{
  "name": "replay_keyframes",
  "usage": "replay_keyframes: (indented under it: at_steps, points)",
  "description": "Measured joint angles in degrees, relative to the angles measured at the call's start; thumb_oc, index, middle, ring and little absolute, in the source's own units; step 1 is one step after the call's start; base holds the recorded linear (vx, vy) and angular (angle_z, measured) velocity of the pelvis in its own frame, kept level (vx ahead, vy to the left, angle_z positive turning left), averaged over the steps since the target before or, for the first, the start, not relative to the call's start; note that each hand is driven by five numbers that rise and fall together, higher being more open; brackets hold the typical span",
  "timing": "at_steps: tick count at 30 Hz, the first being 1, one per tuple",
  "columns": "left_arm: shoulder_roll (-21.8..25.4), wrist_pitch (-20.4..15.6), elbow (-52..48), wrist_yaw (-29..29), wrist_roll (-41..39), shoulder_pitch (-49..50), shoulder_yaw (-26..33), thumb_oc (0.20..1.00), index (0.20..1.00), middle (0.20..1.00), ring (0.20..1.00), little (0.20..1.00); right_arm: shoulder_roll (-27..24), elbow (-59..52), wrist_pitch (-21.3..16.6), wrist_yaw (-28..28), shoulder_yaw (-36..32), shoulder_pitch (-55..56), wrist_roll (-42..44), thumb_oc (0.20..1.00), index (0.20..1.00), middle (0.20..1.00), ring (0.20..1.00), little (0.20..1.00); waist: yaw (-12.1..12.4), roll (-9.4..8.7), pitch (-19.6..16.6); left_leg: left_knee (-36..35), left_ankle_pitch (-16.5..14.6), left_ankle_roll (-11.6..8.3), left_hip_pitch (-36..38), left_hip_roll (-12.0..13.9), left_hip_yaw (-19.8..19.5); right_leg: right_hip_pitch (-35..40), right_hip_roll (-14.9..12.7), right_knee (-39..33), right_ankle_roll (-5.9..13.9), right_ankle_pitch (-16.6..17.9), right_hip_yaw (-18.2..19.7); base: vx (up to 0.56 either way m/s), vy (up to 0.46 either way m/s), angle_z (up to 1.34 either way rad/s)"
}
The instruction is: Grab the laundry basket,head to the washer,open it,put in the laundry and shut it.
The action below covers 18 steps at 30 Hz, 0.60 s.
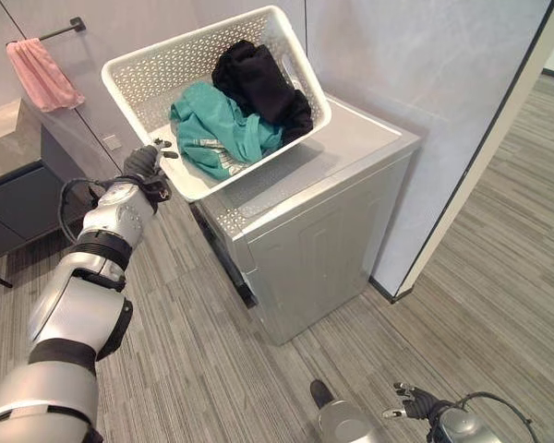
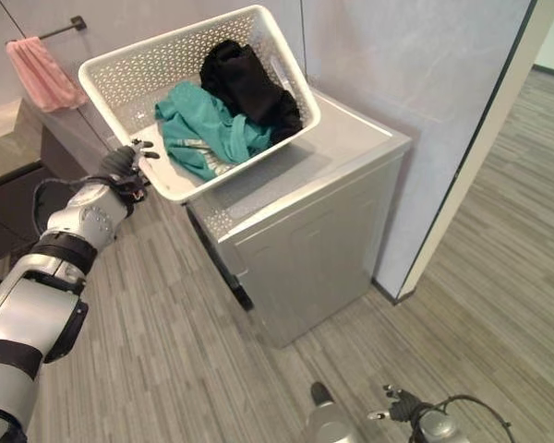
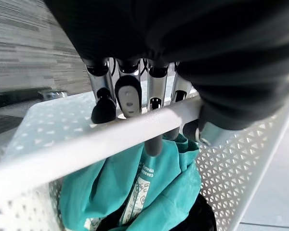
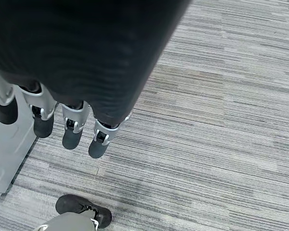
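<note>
Closest in, the left hand (image 3: 135, 91) has its fingers (image 3: 128, 98) hooked under the white rim of the laundry basket (image 1: 148, 69), the thumb seemingly over it. Just past those fingers a teal garment (image 1: 217, 129) lies in the basket, a black one (image 1: 258, 78) beyond it. The basket sits tilted, its far end on the washer (image 1: 351, 148) top. Low by the floor, the right hand (image 4: 62, 125) hangs with fingers relaxed, holding nothing. A pink towel (image 1: 42, 74) hangs well beyond the left hand.
</note>
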Motion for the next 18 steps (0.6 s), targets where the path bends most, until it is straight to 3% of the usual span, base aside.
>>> replay_keyframes:
  at_steps: [7, 8, 18]
  points:
    - [0.7, 0.5, 1.0, -1.2, 2.3, -2.0, -0.7, 0.200, 0.200, 0.200, 0.200, 0.200, -0.5, -1.5, 0.1, 0.3, 0.0, -0.1, 0.0, 1.000, 1.000, 1.000, 1.000, 1.000, 0.0, 0.12, -0.1, 0.0, 0.2, -0.47, -0.2, 0.4, -0.1, -0.3, 0.4, 0.5, -0.40, -0.2, -0.2, 0.00, 0.000, 0.00]
    - [0.7, 0.5, 1.0, -1.2, 2.3, -2.0, -0.7, 1.000, 1.000, 1.000, 1.000, 1.000, -0.5, -1.5, 0.1, 0.3, 0.0, -0.1, 0.0, 1.000, 1.000, 1.000, 1.000, 1.000, 0.0, 0.14, -0.1, 0.0, 0.3, -0.49, -0.1, 0.4, -0.1, -0.3, 0.4, 0.6, -0.42, -0.2, -0.2, 0.04, -0.047, 0.00]
    - [4.8, 2.6, 5.6, -2.8, 5.1, -6.2, -0.8, 1.000, 1.000, 1.000, 1.000, 1.000, -2.3, -6.1, 0.8, 2.8, 0.0, 3.0, -0.1, 1.000, 1.000, 1.000, 1.000, 1.000, -0.2, 0.79, -0.6, 0.0, 0.4, -0.72, -0.7, 0.5, 0.1, -1.9, 1.0, 1.7, -1.03, -0.8, -0.1, 0.02, -0.030, -0.01]
